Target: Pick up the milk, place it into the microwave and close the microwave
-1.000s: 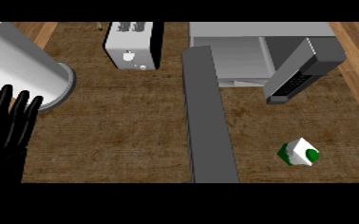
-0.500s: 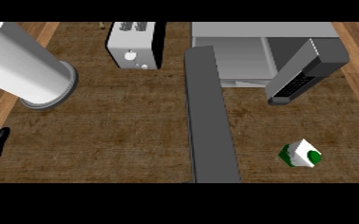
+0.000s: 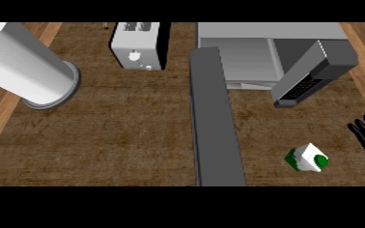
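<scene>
- My right hand [image 3: 358, 131] shows only at the right edge of the head view, as a few black fingers coming in from the side.
- Hand state: the visible fingers are extended and spread. They hold nothing and touch nothing.
- My left hand does not appear in the view.
- The milk [image 3: 306, 158] is a small white carton with green markings. It stands on the wooden counter [image 3: 128, 125] in the lower right part of the view.
- Milk relative to my right hand: the carton lies to the left of and slightly below the fingers. It is near them but clearly apart.
- Milk relative to the microwave [image 3: 246, 60]: the carton is outside it, on the counter nearer to me than the appliance, and is not touching it.
- The microwave sits at the back right of the counter with its pale grey cavity exposed.
- The microwave door [image 3: 314, 75] is open. It is swung outward on the left side of the cavity, and a dark control panel shows on the right side.
- The door, seen as a long dark grey bar [image 3: 214, 125], runs from the microwave's left front corner down to the lower edge of the view. The milk is to the right of this bar.
- A white toaster [image 3: 135, 46] stands at the back of the counter, left of the bar, with a black side facing right.
- A large pale cylinder [image 3: 32, 70] enters from the upper left corner at a slant. Its rimmed end faces the counter's middle.
</scene>
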